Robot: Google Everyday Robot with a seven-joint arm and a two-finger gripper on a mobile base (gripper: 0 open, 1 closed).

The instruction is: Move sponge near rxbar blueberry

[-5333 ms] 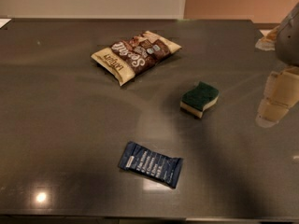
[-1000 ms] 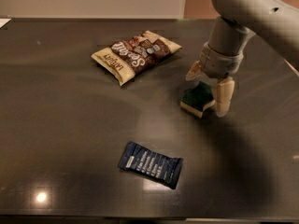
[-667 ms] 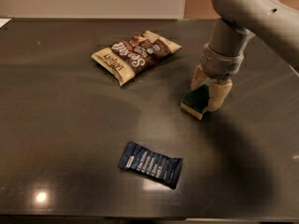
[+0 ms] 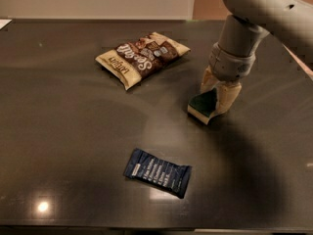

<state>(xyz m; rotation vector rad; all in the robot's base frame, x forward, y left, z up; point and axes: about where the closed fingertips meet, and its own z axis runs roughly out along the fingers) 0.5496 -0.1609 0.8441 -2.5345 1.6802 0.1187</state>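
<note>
The sponge [image 4: 202, 105], dark green on top with a pale yellow layer below, sits right of centre on the dark table [image 4: 63, 131]. My gripper [image 4: 217, 93] comes down from the upper right and is shut on the sponge, its tan fingers [image 4: 226, 97] clamped on the sponge's far end. The sponge looks slightly tilted, with its near end by the table top. The rxbar blueberry [image 4: 157, 172], a flat navy wrapper with white lettering, lies flat nearer the front, below and left of the sponge, well apart from it.
A tan-and-brown snack bag [image 4: 142, 57] lies at the back, left of the gripper. The grey arm [image 4: 259, 13] fills the upper right corner. The table's front edge runs along the bottom of the view.
The fingers, spread around the sponge a second ago, have closed onto it. The sponge has shifted slightly. The rxbar and the snack bag have not moved.
</note>
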